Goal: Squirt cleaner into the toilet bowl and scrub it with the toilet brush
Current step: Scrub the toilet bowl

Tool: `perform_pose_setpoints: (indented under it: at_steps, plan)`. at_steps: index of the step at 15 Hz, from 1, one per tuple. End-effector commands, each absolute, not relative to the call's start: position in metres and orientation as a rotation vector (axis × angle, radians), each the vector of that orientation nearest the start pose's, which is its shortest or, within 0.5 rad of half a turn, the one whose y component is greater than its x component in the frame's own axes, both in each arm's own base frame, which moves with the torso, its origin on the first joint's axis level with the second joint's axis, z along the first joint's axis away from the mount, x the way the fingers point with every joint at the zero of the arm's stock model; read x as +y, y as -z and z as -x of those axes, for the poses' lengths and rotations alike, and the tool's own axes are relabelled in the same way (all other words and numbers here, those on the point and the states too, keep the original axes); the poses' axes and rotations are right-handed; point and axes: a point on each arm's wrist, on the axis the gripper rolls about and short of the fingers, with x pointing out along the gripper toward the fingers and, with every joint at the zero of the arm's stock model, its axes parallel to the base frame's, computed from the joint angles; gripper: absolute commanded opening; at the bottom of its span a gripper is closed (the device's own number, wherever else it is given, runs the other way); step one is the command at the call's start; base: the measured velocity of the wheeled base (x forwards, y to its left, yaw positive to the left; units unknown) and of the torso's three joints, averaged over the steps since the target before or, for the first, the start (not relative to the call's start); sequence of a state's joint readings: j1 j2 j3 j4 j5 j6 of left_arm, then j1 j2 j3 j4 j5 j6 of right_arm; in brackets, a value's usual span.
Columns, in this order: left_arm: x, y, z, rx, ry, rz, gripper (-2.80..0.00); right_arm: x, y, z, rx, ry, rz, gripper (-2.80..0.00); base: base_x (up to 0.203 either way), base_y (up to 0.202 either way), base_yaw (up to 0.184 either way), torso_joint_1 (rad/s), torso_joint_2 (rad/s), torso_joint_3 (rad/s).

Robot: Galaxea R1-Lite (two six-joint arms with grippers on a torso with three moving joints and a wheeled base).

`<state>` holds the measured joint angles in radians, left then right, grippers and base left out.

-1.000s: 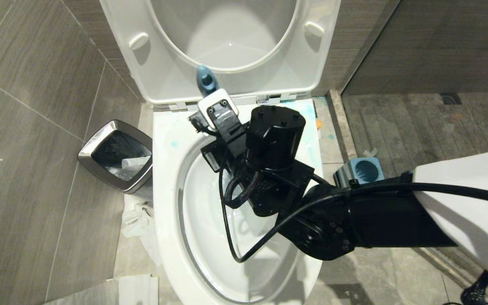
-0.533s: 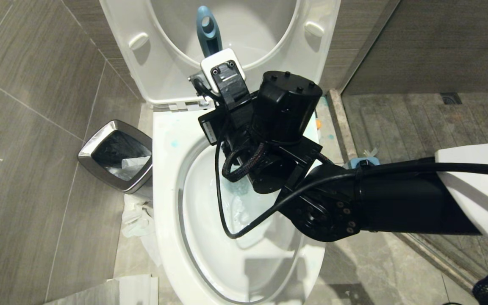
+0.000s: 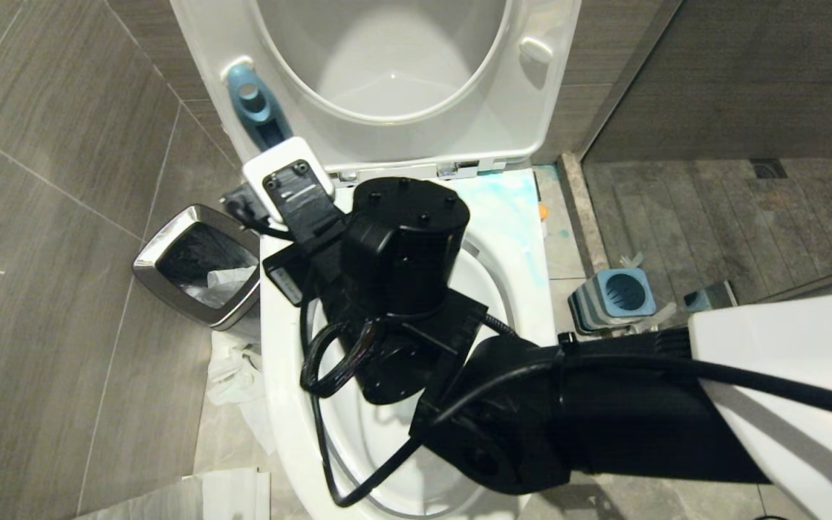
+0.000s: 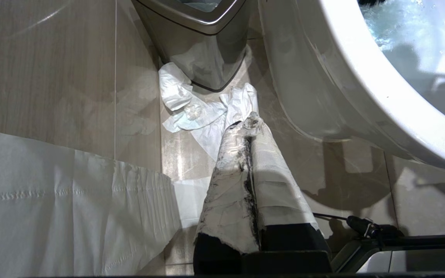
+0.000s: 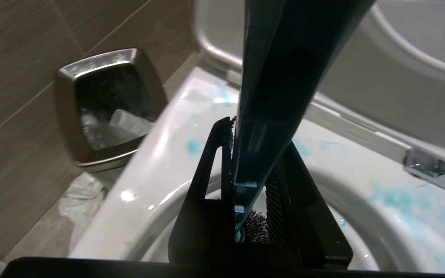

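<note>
My right gripper (image 5: 257, 133) is shut on the toilet brush, its two black fingers clamping the slim dusty-blue handle (image 5: 280, 77). The dark bristle head (image 5: 255, 229) shows below the fingers, down inside the toilet bowl (image 5: 149, 166). In the head view the handle's rounded end (image 3: 250, 101) leans over the back left of the toilet bowl (image 3: 282, 347), in front of the raised seat. Blue smears mark the rim (image 3: 510, 209). My left gripper (image 4: 250, 121) hangs shut and empty low beside the toilet bowl (image 4: 361, 96). I cannot pick out the cleaner.
A chrome-rimmed waste bin (image 3: 196, 263) stands left of the toilet, with crumpled paper (image 3: 232, 368) on the floor beside it. The blue-topped brush holder (image 3: 614, 296) sits on the floor to the right. The seat and lid (image 3: 387, 87) stand raised. White sheeting (image 4: 52, 193) lies near my left gripper.
My right arm has swung the brush from the back middle of the bowl to its back left. The handle's end rose, then came down to the left. The left arm has not moved.
</note>
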<state>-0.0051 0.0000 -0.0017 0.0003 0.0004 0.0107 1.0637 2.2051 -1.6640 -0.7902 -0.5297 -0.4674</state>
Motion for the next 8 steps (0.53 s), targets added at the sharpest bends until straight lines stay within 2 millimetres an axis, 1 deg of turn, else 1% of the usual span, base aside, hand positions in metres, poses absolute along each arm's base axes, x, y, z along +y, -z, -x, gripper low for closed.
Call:
perform_pose_setpoints:
  at_steps: [1, 2, 4, 7, 8]
  plan:
    - [0.0, -0.076, 0.023, 0.0, 0.003, -0.008, -2.8, 0.411, -0.227, -0.215, -0.265, -0.515, 0.289, -2.8, 0.0, 0.0, 0.0, 0.0, 0.0, 0.0]
    - [0.0, -0.076, 0.023, 0.0, 0.003, -0.008, -2.8, 0.414, -0.223, -0.205, -0.248, -0.526, 0.285, -2.8, 0.0, 0.0, 0.0, 0.0, 0.0, 0.0]
    - [0.0, -0.076, 0.023, 0.0, 0.005, -0.005, -2.8, 0.407, -0.217, -0.191, -0.209, -0.531, 0.301, -2.8, 0.0, 0.0, 0.0, 0.0, 0.0, 0.0]
    - [0.0, -0.076, 0.023, 0.0, 0.005, -0.005, -2.8, 0.379, -0.204, -0.174, -0.138, -0.55, 0.368, -2.8, 0.0, 0.0, 0.0, 0.0, 0.0, 0.0]
    - [0.0, -0.076, 0.023, 0.0, 0.005, -0.005, -2.8, 0.366, -0.204, -0.167, -0.121, -0.548, 0.378, -2.8, 0.0, 0.0, 0.0, 0.0, 0.0, 0.0]
